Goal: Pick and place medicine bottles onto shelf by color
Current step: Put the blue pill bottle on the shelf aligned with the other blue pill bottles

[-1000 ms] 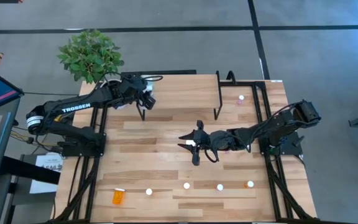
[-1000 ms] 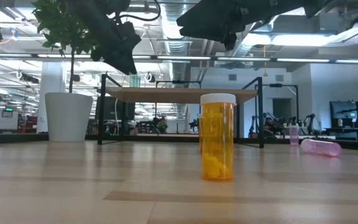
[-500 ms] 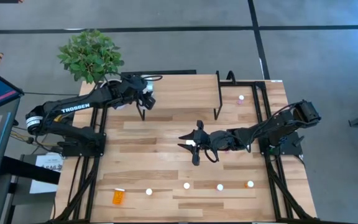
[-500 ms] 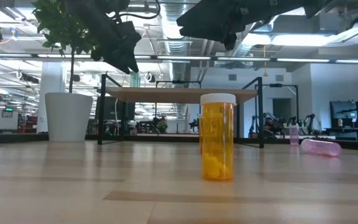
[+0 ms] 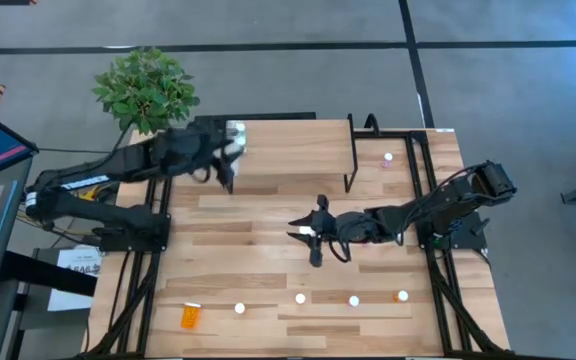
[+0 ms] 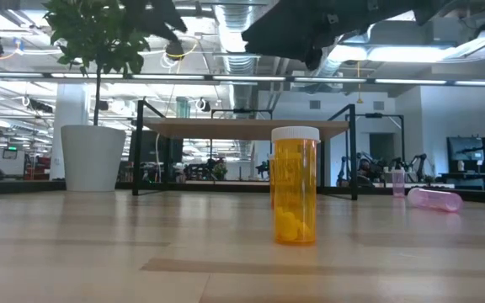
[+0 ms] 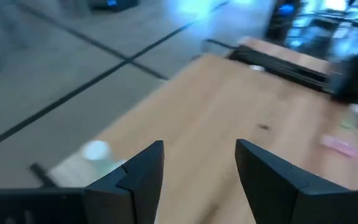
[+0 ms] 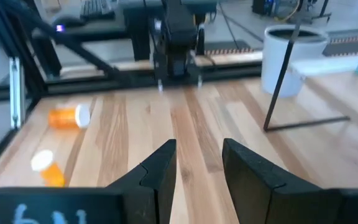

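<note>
Both jaws parted, empty. Left gripper (image 5: pixel 227 178) hangs over the shelf's (image 5: pixel 288 150) far-left edge; a teal bottle (image 6: pixel 182 108) stands there, outside its jaws. Right gripper (image 5: pixel 311 236) hangs mid-table, a white-capped bottle below. Orange bottle (image 6: pixel 295 185) stands near the front edge.

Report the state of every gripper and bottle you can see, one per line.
left gripper: open, empty, at the left end of the shelf
right gripper: open, empty, over the middle of the table
large orange bottle: upright, capped
pink bottle: lying on its side
teal bottle: upright on the shelf
small orange bottle: lying on its side
</note>
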Tool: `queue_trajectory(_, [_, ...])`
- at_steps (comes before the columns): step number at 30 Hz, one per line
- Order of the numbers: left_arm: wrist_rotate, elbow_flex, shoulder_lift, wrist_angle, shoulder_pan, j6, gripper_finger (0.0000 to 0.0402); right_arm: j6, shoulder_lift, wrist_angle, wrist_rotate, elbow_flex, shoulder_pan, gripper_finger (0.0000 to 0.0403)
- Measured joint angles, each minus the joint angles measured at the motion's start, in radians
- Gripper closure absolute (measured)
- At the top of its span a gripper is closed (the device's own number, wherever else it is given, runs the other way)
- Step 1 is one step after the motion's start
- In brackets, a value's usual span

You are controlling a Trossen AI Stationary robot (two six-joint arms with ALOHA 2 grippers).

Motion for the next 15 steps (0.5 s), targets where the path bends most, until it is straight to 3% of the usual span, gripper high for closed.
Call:
queue_trajectory(5, [-0.128, -0.164, -0.101, 0.179, -0.316, 0.007, 0.0223, 0.024, -0.124, -0.203, -0.002, 0.04, 0.063, 0.0248])
queue_trajectory(9, [-0.266, -0.352, -0.142, 0.47, -0.562, 0.041, 0.0227, 0.084, -0.226, -0.421, 0.032, 0.129, 0.16, 0.0248])
queue_trajectory(13, [-0.292, -0.497, -0.13, 0.765, -0.697, 0.154, 0.0228, 0.174, -0.259, -0.652, 0.148, 0.232, 0.265, 0.0248])
queue_trajectory(15, [-0.298, -0.537, -0.119, 0.879, -0.727, 0.187, 0.0228, 0.25, -0.26, -0.866, 0.209, 0.3, 0.309, 0.0248])
